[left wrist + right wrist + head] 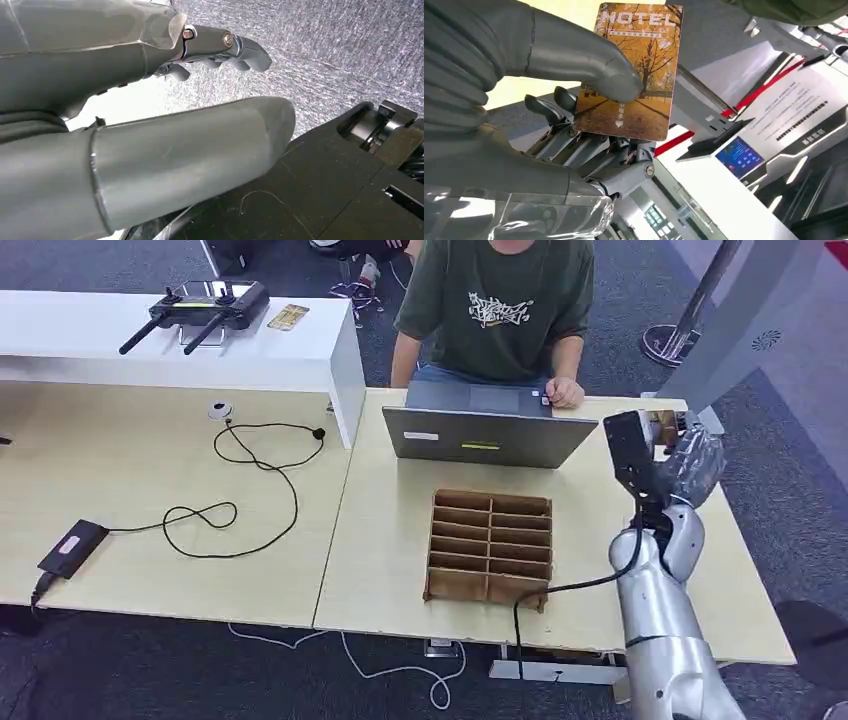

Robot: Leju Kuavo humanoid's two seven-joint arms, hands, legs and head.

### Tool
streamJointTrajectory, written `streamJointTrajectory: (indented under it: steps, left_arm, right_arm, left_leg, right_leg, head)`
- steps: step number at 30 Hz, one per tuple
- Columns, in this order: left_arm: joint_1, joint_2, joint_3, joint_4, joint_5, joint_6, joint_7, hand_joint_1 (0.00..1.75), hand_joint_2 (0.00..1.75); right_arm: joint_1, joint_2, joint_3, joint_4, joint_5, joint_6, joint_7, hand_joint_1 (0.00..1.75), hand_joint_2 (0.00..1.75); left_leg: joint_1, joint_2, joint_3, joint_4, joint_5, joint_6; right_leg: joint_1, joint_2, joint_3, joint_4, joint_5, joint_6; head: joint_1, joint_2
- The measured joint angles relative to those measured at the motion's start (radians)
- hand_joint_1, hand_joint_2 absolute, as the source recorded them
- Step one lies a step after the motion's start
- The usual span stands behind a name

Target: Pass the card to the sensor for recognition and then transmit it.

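Your right robot hand [589, 130] clamps the hotel card [634, 70] beside the laptop [490, 435]; sensing and handover remain, left robot hand [220, 47] empty, fingers apart.

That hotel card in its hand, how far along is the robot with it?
Picked up already: the right hand holds the hotel card, thumb pressed on its face. In hand now: the arm is raised at the table's right end, near the white kiosk with a blue screen. Still left, seemingly: presenting it for reading and passing it on. The left hand hangs empty.

"HOTEL" was printed across the orange autumn-tree card [634, 70] pinched in the right hand [574, 115]; other signage was illegible.
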Motion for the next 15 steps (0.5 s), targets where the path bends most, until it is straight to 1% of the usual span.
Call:
streamJointTrajectory:
  steps: [10,15]
  left_arm:
    - [0.0,0.0,0.0,0.0,0.0,0.0,-0.003,0.0,0.0]
    - [0.001,0.0,0.0,0.0,0.002,0.004,-0.004,0.0,0.0]
  right_arm:
    - [0.017,-0.008,-0.013,-0.013,0.002,0.0,0.003,1.75,1.75]
    - [0.053,-0.018,-0.032,-0.035,0.004,-0.001,0.008,1.75,1.75]
  left_leg:
    - [0.0,0.0,0.0,0.0,0.0,0.0]
    - [0.0,0.0,0.0,0.0,0.0,0.0]
  right_leg:
    - [0.0,0.0,0.0,0.0,0.0,0.0]
    - [0.0,0.0,0.0,0.0,0.0,0.0]
  head:
    - [0.0,0.0]
    - [0.0,0.0]
